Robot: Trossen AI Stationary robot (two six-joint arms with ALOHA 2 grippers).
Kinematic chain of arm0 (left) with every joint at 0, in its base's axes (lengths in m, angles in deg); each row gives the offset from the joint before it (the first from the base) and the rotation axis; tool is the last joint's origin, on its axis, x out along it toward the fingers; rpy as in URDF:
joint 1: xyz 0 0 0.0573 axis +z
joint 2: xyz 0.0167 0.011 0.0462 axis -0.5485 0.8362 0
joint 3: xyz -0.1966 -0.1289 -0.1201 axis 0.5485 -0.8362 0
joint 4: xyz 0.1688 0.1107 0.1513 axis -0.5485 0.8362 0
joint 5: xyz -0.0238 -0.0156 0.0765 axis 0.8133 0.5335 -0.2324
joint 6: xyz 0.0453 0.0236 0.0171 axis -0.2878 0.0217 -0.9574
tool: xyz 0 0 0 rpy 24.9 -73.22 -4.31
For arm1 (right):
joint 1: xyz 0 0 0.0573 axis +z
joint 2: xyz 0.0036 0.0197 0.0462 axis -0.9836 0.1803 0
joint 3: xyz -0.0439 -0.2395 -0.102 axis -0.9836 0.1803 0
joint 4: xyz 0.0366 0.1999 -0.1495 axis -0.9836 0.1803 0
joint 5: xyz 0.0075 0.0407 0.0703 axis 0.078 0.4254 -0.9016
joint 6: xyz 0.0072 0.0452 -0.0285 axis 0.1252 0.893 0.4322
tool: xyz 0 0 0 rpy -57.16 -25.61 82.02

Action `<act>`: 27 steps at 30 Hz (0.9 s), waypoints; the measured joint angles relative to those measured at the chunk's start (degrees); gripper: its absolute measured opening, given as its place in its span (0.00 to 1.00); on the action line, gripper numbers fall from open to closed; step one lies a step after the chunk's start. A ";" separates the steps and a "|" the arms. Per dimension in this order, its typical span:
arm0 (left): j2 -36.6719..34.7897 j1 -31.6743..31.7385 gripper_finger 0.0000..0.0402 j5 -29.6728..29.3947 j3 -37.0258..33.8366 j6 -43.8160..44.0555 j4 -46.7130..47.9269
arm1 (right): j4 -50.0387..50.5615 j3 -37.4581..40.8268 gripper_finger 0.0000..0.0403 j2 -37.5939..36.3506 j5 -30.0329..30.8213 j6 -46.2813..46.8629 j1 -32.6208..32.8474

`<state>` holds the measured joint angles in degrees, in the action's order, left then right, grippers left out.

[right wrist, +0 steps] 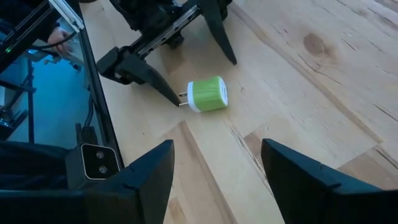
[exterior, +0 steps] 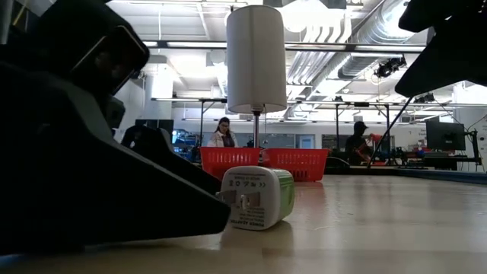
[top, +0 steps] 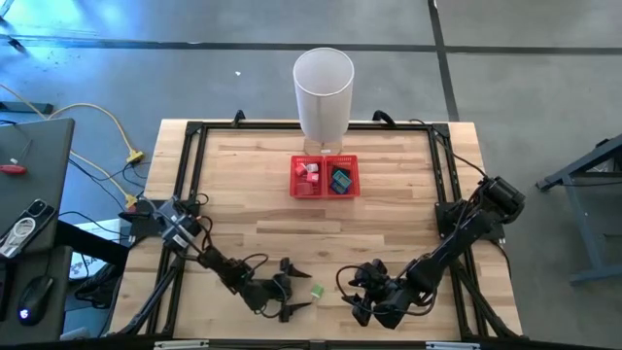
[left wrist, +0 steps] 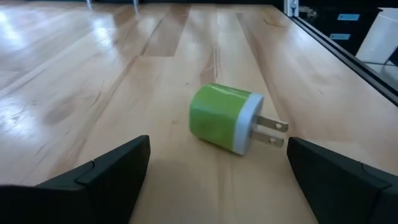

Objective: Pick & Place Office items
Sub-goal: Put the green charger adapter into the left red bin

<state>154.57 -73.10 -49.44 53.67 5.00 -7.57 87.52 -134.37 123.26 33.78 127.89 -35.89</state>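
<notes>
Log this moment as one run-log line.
left gripper: open, low at table, fingers either side of green-white plug, not gripping | right gripper: open, empty, nearby | red tray: holds other items

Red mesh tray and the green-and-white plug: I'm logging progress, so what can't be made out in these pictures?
- Red mesh two-compartment tray, high view: the small pieces inside are too tiny to count or identify.
- Low view: the tray's wall hides its contents.
- Tall white cylindrical lamp, high view: its inside cannot be seen.
- Green-and-white plug adapter, high view: too small to show its prongs.
- Low view: the dark arm hides the table's left side.
</notes>
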 joint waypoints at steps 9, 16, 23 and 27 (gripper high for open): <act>0.02 1.49 0.92 0.89 0.54 -0.32 0.13 | 0.00 0.00 0.57 0.00 -0.01 0.00 -0.02; 0.02 2.72 0.92 3.48 0.89 -0.32 -0.12 | 0.02 0.00 0.57 0.00 -0.01 -0.02 -0.04; 0.00 4.17 0.92 6.94 0.93 -1.45 -0.41 | 0.02 0.00 0.57 0.00 -0.01 -0.24 -0.04; 0.00 4.27 0.92 8.00 0.93 -3.26 -0.26 | 0.02 0.00 0.57 0.00 -0.01 -0.26 -0.04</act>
<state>154.57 -68.84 -41.44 54.60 1.74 -7.83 87.54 -134.37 123.26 33.77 127.63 -35.93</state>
